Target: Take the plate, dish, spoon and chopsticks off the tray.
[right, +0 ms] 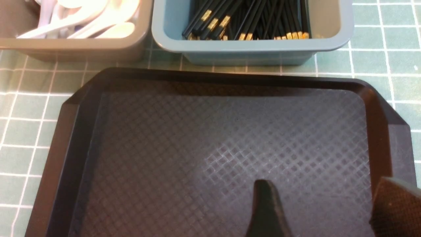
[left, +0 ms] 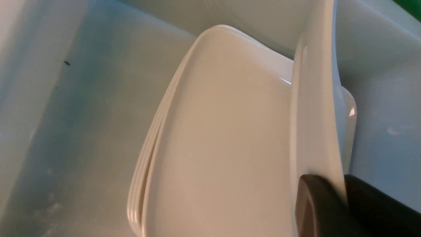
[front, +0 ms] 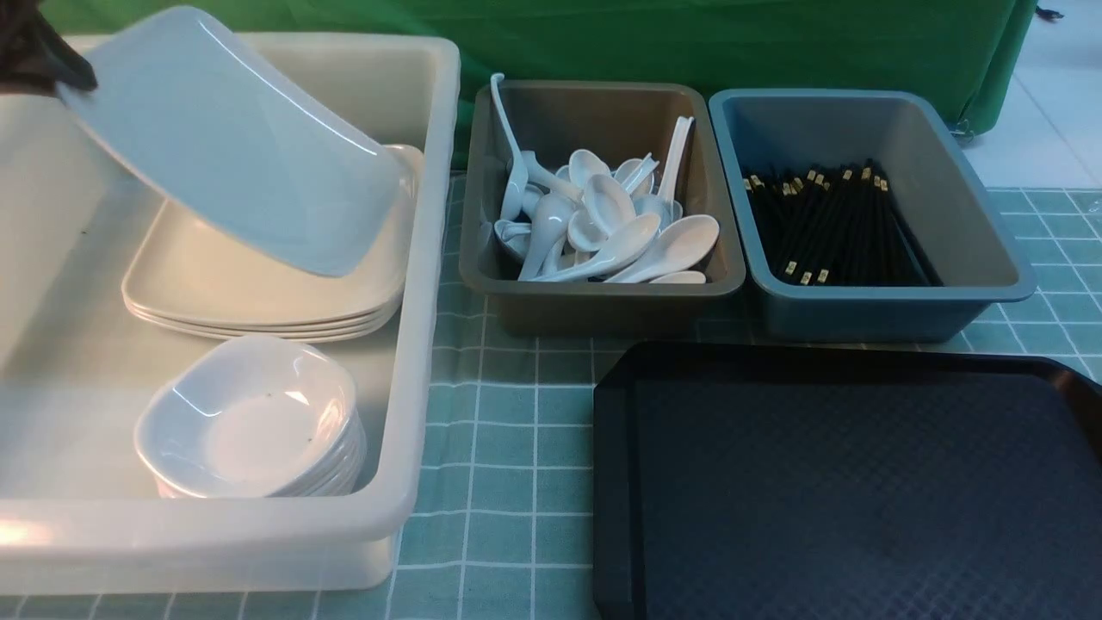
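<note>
Left gripper (left: 342, 204) is clamped on the rim of the plate (front: 232, 146), holding it tilted over the white bin (front: 413, 362), its free edge sloping down toward the stack of plates (front: 258, 293) directly beneath. That is the governing relation: the stack lies straight below and slightly ahead of the held plate, so the coming move appears to be a short lowering and levelling before release, and only the left arm is placed to do it. Right gripper (right: 315, 210) hangs over the tray (front: 620, 482) with its jaws wide apart and nothing between them. No item shows on the visible part of the tray in either the front or the right wrist view, so clearing looks nearly finished. Count: one plate in hand; about four plates stacked below it; a stack of small dishes (front: 250, 422) at the bin's near end, number not readable; many spoons (front: 603, 224) in the grey bin (front: 603, 301); many chopsticks (front: 826, 224) in the blue-grey bin (front: 887, 310).
</note>
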Available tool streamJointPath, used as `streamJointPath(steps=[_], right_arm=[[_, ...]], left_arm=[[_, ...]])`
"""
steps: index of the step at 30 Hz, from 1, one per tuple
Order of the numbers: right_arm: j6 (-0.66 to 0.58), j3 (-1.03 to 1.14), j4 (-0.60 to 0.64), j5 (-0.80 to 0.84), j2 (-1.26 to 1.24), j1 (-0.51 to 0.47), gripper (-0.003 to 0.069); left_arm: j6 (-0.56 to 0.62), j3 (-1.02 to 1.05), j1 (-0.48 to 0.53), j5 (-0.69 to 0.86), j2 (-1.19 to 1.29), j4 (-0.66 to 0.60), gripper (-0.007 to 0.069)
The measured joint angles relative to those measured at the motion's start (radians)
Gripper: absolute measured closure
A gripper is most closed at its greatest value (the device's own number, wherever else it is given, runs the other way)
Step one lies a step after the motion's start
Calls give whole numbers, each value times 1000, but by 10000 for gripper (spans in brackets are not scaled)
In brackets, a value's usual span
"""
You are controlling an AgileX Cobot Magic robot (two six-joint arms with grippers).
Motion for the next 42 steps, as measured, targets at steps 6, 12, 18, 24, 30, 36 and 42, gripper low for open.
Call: streamJointPath(steps=[6, 12, 18, 24, 30, 36, 42], right_arm=[[0, 0, 1, -20, 0, 0, 209], [1, 0, 15, -32, 0, 0, 209], [-36, -24, 82, -29, 4, 2, 209], [-381, -101, 392, -2, 59, 39, 314], [-511, -229, 496, 3, 196, 190, 594], [-527, -377, 494, 8, 318, 317, 640], [-444, -525, 336, 77, 368, 398, 641]], left_arm=[[7, 0, 0, -22, 50, -15, 597], [52, -8, 4, 10, 98, 9, 604], [59, -8, 2, 79, 175, 31, 548], [59, -8, 0, 80, 185, 88, 420], [59, -8, 0, 80, 185, 137, 321], [58, -8, -1, 106, 183, 175, 329], [97, -8, -9, 189, 99, 186, 535]])
